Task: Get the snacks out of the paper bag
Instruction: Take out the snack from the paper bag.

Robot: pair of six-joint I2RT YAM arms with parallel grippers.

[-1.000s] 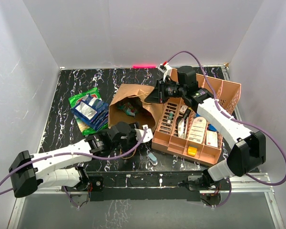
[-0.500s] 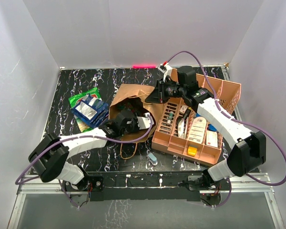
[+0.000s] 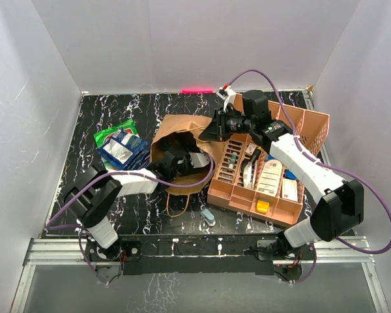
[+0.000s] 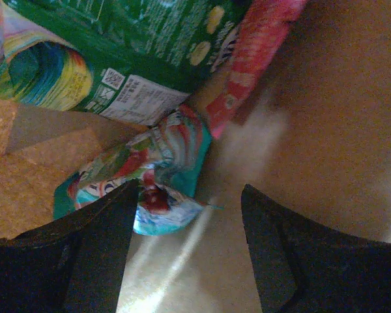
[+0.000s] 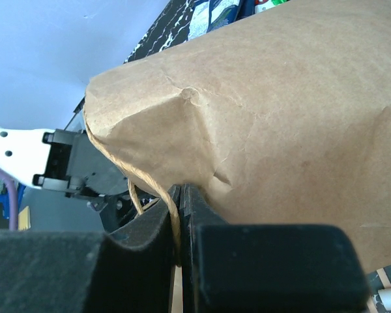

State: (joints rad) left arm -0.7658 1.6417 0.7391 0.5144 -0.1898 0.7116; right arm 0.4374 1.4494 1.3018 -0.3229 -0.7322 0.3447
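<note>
The brown paper bag [image 3: 182, 127] lies on its side mid-table, mouth toward the arms. My right gripper [image 5: 184, 195] is shut on its rim and twisted handle, holding the upper side up. My left gripper [image 4: 190, 195] is inside the bag, open, with nothing between its fingers. Inside lie a green packet [image 4: 117, 45], a pink-red packet [image 4: 264, 39] and a teal packet [image 4: 153, 173]; the teal one touches my left finger [image 4: 85, 254]. More snacks [image 3: 120, 149], blue and green packets, are piled on the table left of the bag.
An orange slotted tray [image 3: 316, 124] with small items stands right of the bag, touching it. A pale-blue capsule [image 3: 208, 217] lies near the front edge. A loose bag handle [image 3: 176, 205] loops over the black marbled tabletop [image 3: 91, 111].
My left arm has swung from in front of the bag into its mouth, and its jaws have opened wider. The right gripper and the bag have stayed put.
</note>
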